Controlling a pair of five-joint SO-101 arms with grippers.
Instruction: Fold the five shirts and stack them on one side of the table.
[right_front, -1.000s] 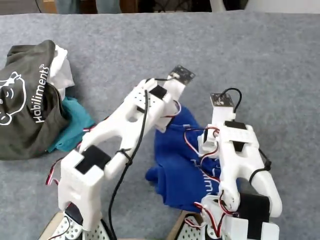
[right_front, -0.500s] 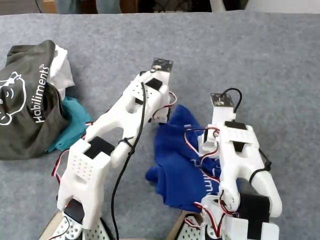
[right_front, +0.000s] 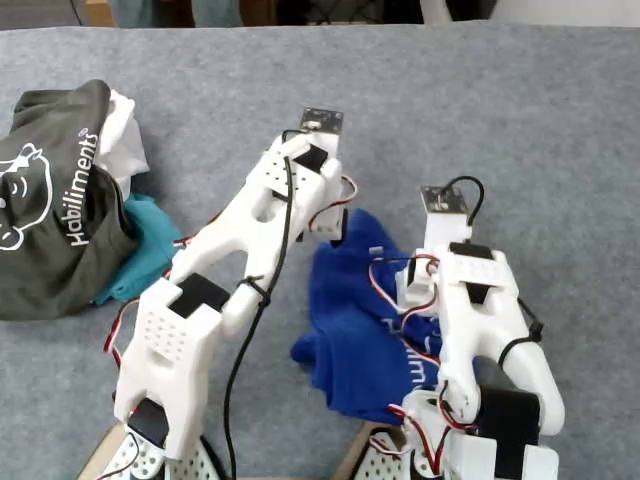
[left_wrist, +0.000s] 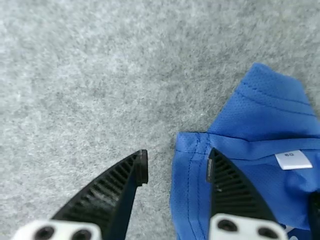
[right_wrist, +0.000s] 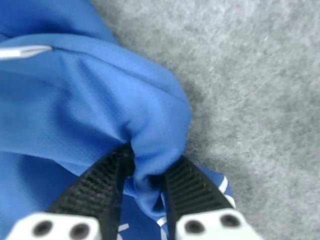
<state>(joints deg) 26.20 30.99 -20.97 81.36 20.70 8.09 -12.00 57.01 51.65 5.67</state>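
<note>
The blue shirt (right_front: 355, 330) lies crumpled on the table (right_front: 520, 120), near the middle of the front edge and between the two arms. Its collar end points toward the far edge, and a small white tag (left_wrist: 292, 159) shows inside the neck.

The right gripper (right_wrist: 149, 162) is clamped on the shirt. Its two black ribbed fingers (right_wrist: 100, 185) pinch a raised fold of blue cloth, and the fold bulges up between them. Bare grey table lies just beside that fold.

The left gripper (left_wrist: 176, 167) hangs with its fingers apart over the shirt's collar edge and holds nothing. One fingertip is over bare table just beside the cloth. The other is over the stitched blue hem. I cannot tell whether either tip touches what is under it. In the high view this arm stretches from the front edge toward the middle of the table, with its wrist just beyond the shirt's far tip.

Well apart from the blue shirt, at the left edge, lies a loose pile. A dark olive shirt (right_front: 50, 230) with white print is on top. A white shirt (right_front: 122, 130) sticks out at its far side, and a teal shirt (right_front: 145, 255) pokes out from under its near side, toward the left arm.
</note>
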